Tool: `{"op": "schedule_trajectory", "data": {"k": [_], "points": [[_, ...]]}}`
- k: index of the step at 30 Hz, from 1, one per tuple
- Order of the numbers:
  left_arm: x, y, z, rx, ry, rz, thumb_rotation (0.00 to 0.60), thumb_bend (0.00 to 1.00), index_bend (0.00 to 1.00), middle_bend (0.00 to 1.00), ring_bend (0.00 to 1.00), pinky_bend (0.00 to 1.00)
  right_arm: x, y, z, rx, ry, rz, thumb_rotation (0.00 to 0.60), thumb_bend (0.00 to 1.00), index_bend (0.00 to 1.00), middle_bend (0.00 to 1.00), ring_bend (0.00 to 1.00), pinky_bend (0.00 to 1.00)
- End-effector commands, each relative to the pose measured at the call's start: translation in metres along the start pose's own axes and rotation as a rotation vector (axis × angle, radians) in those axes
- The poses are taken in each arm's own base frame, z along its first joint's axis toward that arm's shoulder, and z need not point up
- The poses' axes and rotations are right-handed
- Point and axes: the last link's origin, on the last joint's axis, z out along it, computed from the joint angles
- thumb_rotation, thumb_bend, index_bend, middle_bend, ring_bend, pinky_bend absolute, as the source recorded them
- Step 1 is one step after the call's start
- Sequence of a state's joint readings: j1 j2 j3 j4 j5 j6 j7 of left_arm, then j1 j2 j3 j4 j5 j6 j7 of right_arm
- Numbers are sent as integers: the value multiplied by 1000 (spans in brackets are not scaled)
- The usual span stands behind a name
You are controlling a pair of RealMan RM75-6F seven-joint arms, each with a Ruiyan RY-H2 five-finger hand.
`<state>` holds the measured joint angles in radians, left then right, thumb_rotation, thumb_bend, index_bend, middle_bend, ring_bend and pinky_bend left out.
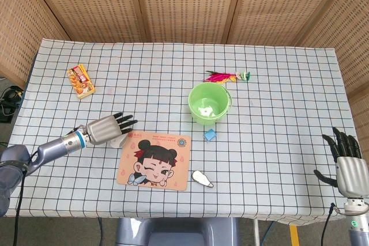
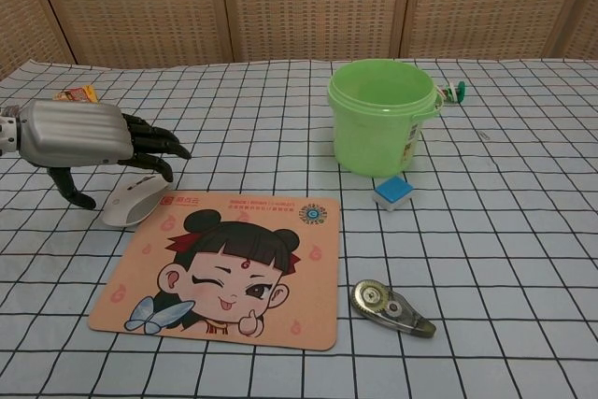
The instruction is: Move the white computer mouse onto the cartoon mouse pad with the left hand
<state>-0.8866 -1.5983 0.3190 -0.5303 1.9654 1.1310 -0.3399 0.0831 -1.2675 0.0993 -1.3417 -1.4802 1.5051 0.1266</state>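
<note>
The white computer mouse [image 2: 135, 201] lies on the checked cloth, just touching the top left corner of the cartoon mouse pad [image 2: 224, 263]. My left hand [image 2: 89, 137] hovers close above the mouse's far left side, dark fingers stretched out over it and thumb hanging down to the left; it holds nothing. From the head view the left hand [image 1: 106, 129] covers most of the mouse [image 1: 120, 140], beside the pad [image 1: 154, 161]. My right hand [image 1: 349, 165] stays open at the table's near right edge.
A green bucket [image 2: 381, 117] stands behind the pad on the right, with a small blue block [image 2: 392, 191] at its foot. A tape dispenser [image 2: 391, 308] lies right of the pad. A snack packet [image 1: 80, 80] sits far left, a feather toy [image 1: 225, 76] behind the bucket.
</note>
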Motion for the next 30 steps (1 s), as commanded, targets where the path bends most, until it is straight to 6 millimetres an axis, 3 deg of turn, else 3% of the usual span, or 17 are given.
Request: {"op": "schedule_trajectory", "data": {"k": [1, 14, 22, 30], "points": [[-4, 5, 2, -9, -12, -7, 600, 176, 197, 11, 25, 184, -1, 0, 0, -1, -2, -1, 600, 76, 179, 0, 0, 0], [-12, 4, -1, 12, -22, -16, 600, 177, 360, 145, 77, 247, -1, -1, 0, 5, -4, -1, 600, 75, 179, 0, 0, 0], [-15, 8, -4, 17, -9, -21, 600, 340, 536, 293, 211, 347, -2, -2, -1, 8, -5, 1, 600, 75, 179, 0, 0, 0], [-1, -2, -12, 32, 55, -15, 600, 351, 587, 336, 252, 375, -1, -2, -1, 10, -2, 7, 600, 75, 179, 0, 0, 0]]}}
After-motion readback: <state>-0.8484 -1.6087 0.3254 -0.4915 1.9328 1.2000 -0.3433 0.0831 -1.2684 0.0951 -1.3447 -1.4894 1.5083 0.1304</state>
